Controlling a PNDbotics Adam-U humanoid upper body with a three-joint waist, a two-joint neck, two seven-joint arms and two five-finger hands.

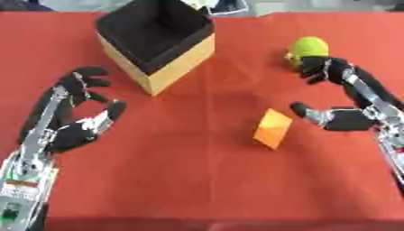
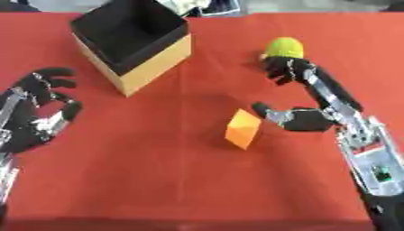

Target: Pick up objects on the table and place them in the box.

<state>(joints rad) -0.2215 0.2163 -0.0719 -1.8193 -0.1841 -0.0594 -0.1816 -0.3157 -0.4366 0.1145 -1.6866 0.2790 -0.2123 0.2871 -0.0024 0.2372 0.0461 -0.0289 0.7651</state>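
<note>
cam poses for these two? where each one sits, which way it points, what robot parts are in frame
Left eye view: in the head, looking down at the red table; left hand fully in frame, its forearm cut off at the bottom left, right hand near the right edge.
Right eye view: same head, same downward look, set slightly to the right; the right forearm shows fully, the left hand is cut by the left edge.
Shared: box, orange block, yellow-green object behind the right hand's fingers.

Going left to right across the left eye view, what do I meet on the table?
left hand → box → orange block → yellow-green ball, with the right hand's fingers in front of it.
</note>
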